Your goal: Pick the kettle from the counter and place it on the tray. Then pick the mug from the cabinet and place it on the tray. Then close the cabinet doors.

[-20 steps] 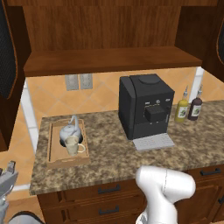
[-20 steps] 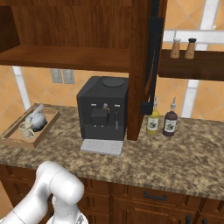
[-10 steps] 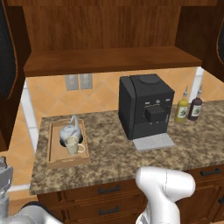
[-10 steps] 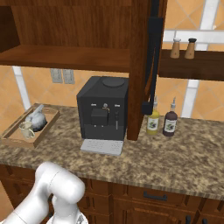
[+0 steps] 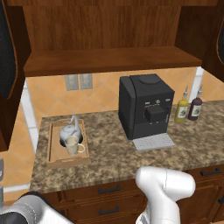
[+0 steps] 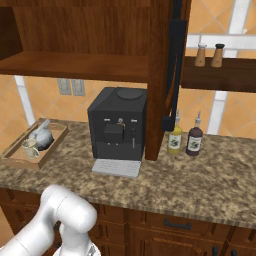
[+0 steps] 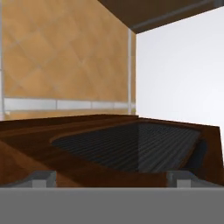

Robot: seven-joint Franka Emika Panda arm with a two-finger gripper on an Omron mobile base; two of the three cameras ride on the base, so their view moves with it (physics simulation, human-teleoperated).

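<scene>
Your left cabinet door (image 5: 8, 65) swung open at far left, your gripper (image 7: 111, 177) spread wide just before its ribbed panel, grasping nothing, kettle (image 5: 70, 130) and mug (image 5: 73, 145) touching in tray (image 5: 55, 155) on counter (image 5: 113, 153), coffee machine (image 5: 146, 107), two bottles (image 5: 189, 106) at right.

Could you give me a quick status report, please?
End effector open at door panel. Kettle and mug on tray. Doors not shut.

White glossy arm (image 5: 166, 188), rounded tube-like links, smooth bulbous elbow shell. Same white rounded link (image 6: 65, 215) from the other side, dark joint ring lower down. Finger tips (image 7: 41, 178) small, grey, blocky. No markings visible.
</scene>
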